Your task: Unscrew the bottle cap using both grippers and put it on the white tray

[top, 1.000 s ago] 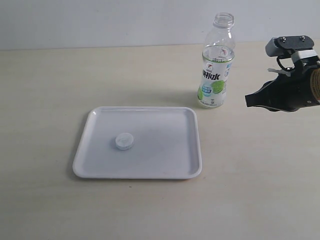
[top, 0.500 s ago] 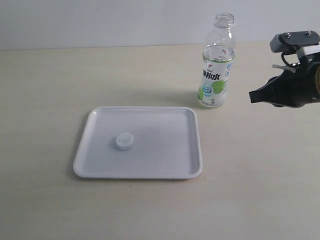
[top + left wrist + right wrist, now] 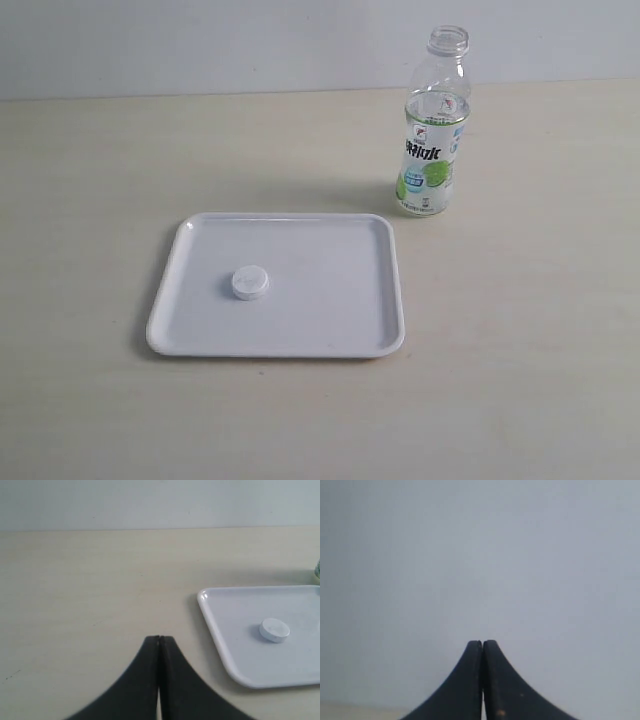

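Since the cap (image 3: 248,283) sits flat on the tray (image 3: 330,318), left of its centre, and the bottle (image 3: 432,140) stands upright with a bare open neck, task looks done from the exterior view. Bottle is on the table (image 3: 100,160), beyond the tray's far right corner and apart from it. Neither arm is in that view. Left wrist view: left gripper (image 3: 159,639) has its jaws pressed together with nothing between them, hovering over bare table beside the tray's edge, with the cap (image 3: 274,630) visible inside the rim (image 3: 210,615). Right wrist view: right gripper (image 3: 482,642) is likewise pinched closed and empty, pointed at a blank grey wall (image 3: 480,555), no task item in sight. Handling, if anything needs redoing: cap looks light and rigid, the ridged side should give decent friction, so pinch it across the diameter on the ridges; it's small, easy to flick away. Bottle looks empty, so light, thin-walled, tippy and crushable. Hold it around the labelled body with modest force, not at the neck.
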